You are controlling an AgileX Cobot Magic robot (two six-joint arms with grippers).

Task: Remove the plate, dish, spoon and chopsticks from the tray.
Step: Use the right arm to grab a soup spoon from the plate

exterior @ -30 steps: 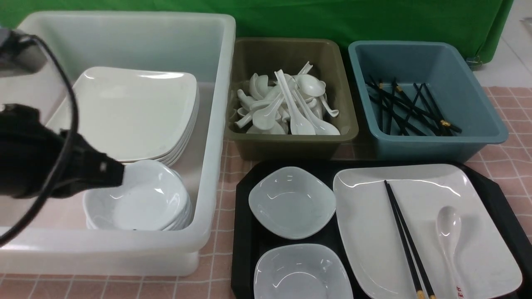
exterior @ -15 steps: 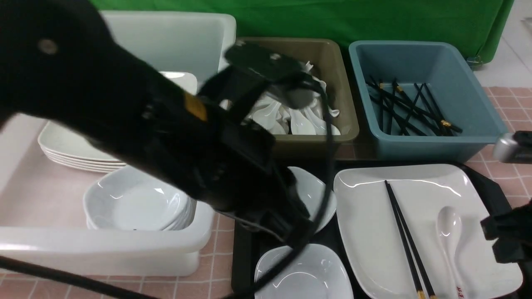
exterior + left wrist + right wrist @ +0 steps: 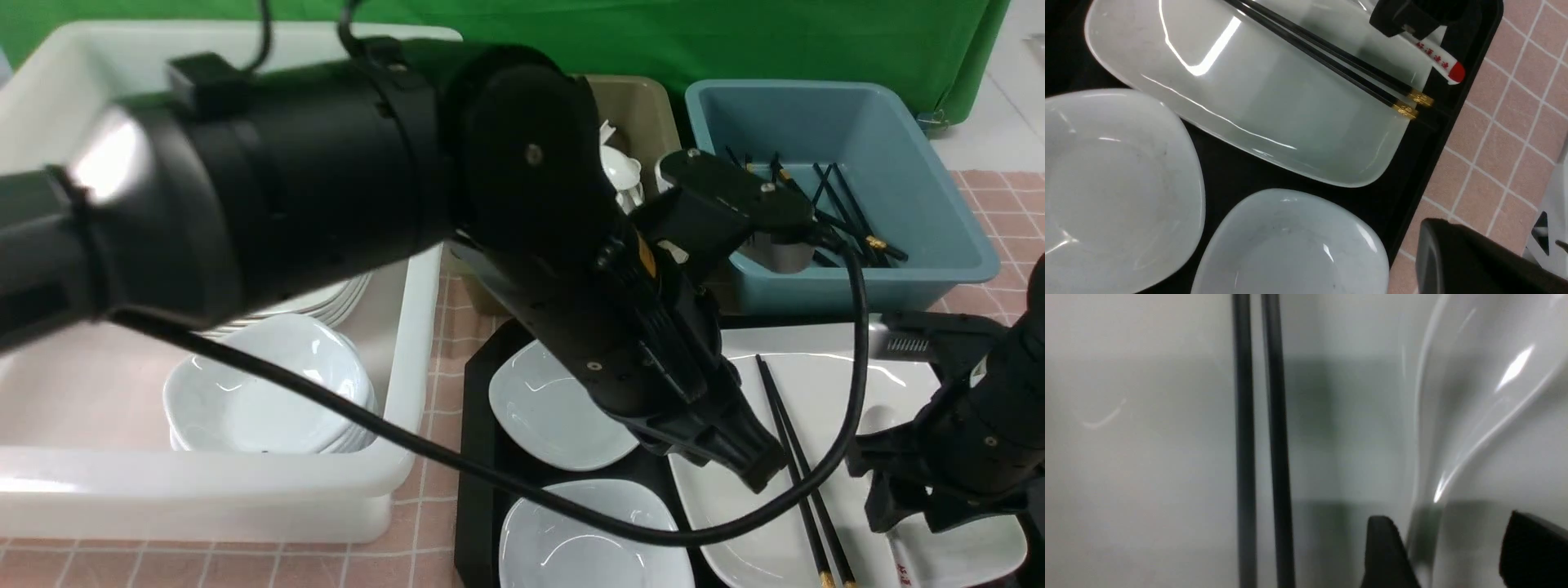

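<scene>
The black tray [image 3: 478,457] carries two small white dishes [image 3: 547,408] [image 3: 588,539] and the large white plate [image 3: 824,359]. The black chopsticks [image 3: 796,482] and the spoon [image 3: 904,563] lie on the plate. My left gripper [image 3: 755,469] is shut and empty, its tip over the plate's left part beside the chopsticks. My right gripper [image 3: 906,510] is open low over the spoon's handle. In the right wrist view its fingers [image 3: 1384,551] stand either side of the spoon [image 3: 1453,437], beside the chopsticks [image 3: 1257,457]. The left wrist view shows the plate [image 3: 1274,102], the chopsticks [image 3: 1331,53] and the spoon's red-marked end [image 3: 1439,61].
A big white tub [image 3: 408,327] at the left holds stacked plates and dishes [image 3: 261,392]. Behind the tray stand an olive bin [image 3: 645,114] with spoons and a blue bin [image 3: 882,131] with chopsticks. My left arm blocks much of the middle.
My left arm has swung from over the white tub across to the tray. My right arm has come in from the right, and its jaws have opened over the spoon.
</scene>
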